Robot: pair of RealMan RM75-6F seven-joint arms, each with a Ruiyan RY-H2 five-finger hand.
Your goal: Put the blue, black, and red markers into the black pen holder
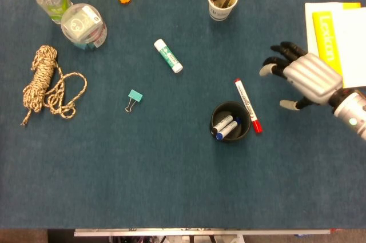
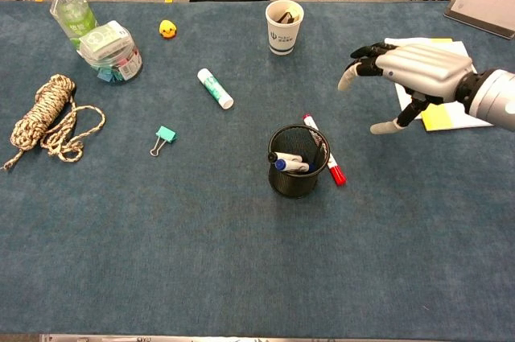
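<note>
I have the right hand (image 1: 306,80) at mid-right of the head view, fingers spread wide w/ nothing in it, hovering above the counter (image 1: 143,168) just left of the papers; in the chest view it sits upper right (image 2: 410,76), well apart from the holder. Left hand isn't in either view. The black pen holder (image 1: 230,122) stands right of frame centre, and two markers lie tilted inside it: the blue marker (image 1: 227,130), cap low-left, and the black marker (image 1: 222,122) alongside, caps pointing left in the chest view. Those two look done, imo. The red marker (image 1: 247,104) lies flat on the counter, touching or just beside the holder's right rim, red cap toward the bottom of frame, white barrel running up-left; so that's the one left, and I reckon the spread hand is set for a fresh approach on it. Lying hard against the holder it may be awkward to pinch w/o nudging the holder. Writing: the yellow booklet (image 1: 330,48) at upper right reads approx "Lexicon", can't be sure. The red marker's barrel has print, too small to read. The paper cup (image 1: 223,0) at top centre has a small logo, illegible; the glue stick (image 1: 168,56) has a green label, also unreadable.
</note>
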